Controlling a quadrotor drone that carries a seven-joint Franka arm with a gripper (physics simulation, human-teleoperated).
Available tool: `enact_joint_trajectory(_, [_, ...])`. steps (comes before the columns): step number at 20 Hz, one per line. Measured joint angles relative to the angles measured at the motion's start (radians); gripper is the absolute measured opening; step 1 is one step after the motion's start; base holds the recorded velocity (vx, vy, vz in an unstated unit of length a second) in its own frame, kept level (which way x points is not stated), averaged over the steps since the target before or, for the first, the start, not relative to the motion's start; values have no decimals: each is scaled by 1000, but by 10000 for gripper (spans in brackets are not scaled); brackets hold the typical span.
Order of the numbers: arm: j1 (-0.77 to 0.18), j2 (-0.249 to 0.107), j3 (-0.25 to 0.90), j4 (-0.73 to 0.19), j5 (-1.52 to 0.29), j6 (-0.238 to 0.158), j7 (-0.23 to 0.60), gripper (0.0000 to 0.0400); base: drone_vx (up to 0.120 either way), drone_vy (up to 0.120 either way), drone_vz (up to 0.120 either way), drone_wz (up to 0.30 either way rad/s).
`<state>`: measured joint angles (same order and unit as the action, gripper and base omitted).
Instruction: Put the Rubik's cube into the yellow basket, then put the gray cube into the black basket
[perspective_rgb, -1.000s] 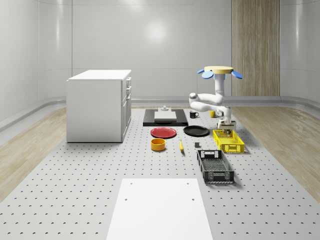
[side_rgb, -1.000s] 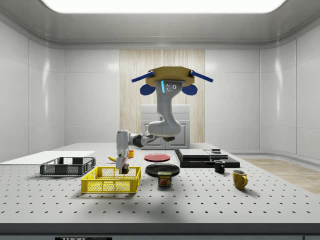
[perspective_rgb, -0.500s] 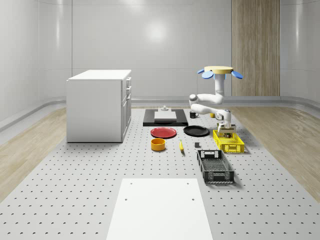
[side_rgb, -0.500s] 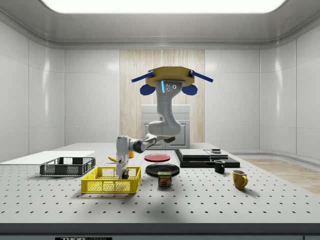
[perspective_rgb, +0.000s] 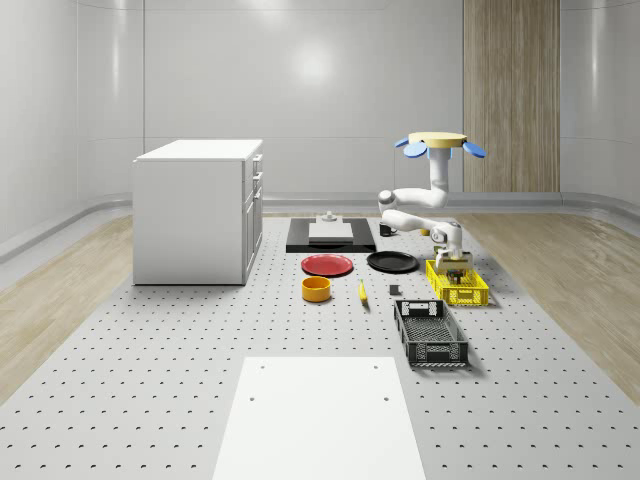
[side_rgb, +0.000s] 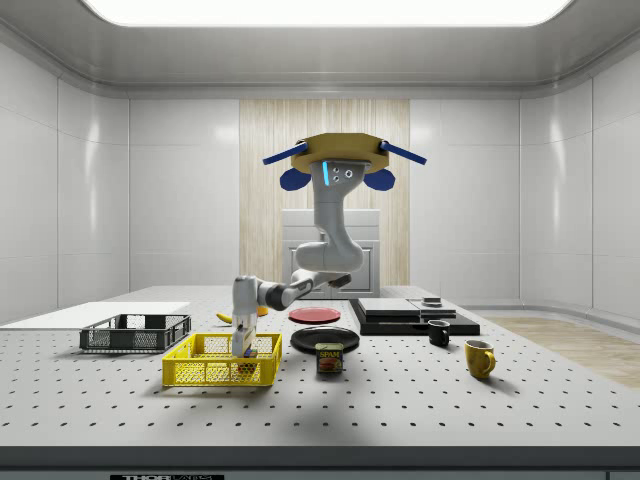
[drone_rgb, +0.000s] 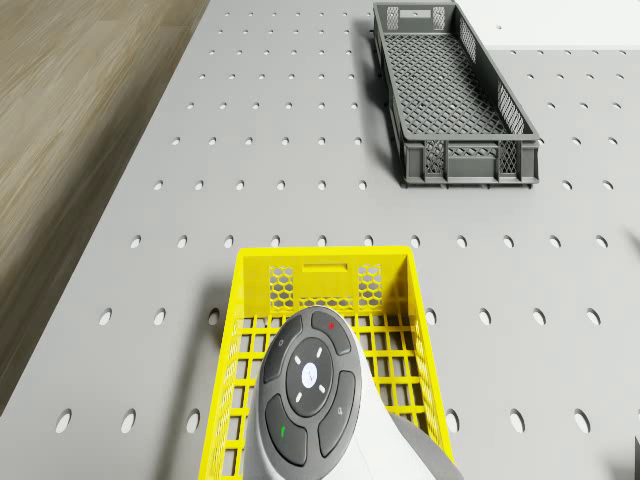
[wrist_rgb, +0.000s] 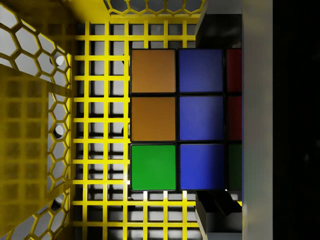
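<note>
Two baskets sit on a perforated tabletop (perspective_rgb: 150, 400): a yellow basket (perspective_rgb: 457, 283) and, nearer the whole-scene camera, a black basket (perspective_rgb: 430, 334). The drone (perspective_rgb: 440, 142) hovers above the tabletop behind the yellow basket, its arm bent down so the pincer (side_rgb: 241, 350) reaches inside that basket. The Rubik's cube (wrist_rgb: 180, 119) lies against the yellow mesh floor, just beside a pincer finger (wrist_rgb: 257, 100); whether the pincer grips it or has let go cannot be told

Perforated table (perspective_rgb: 150, 400) carries cabinet (perspective_rgb: 197, 210), white sheet (perspective_rgb: 320, 415), yellow basket (perspective_rgb: 457, 282), black basket (perspective_rgb: 430, 333), probably plates.
</note>
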<state>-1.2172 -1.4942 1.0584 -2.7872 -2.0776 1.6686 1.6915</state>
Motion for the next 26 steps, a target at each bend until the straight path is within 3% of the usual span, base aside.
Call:
enact_joint_trajectory(7, [22,4,68,-33,61,-39,-1,398,0,0,120,0])
enact_joint_trajectory(10, [26,6,83,-40,75,-48,-1,399,13,-107,120,0])
enact_joint_trajectory(26, [32,13,99,-47,88,-62,-2,400,8,-120,0,0])
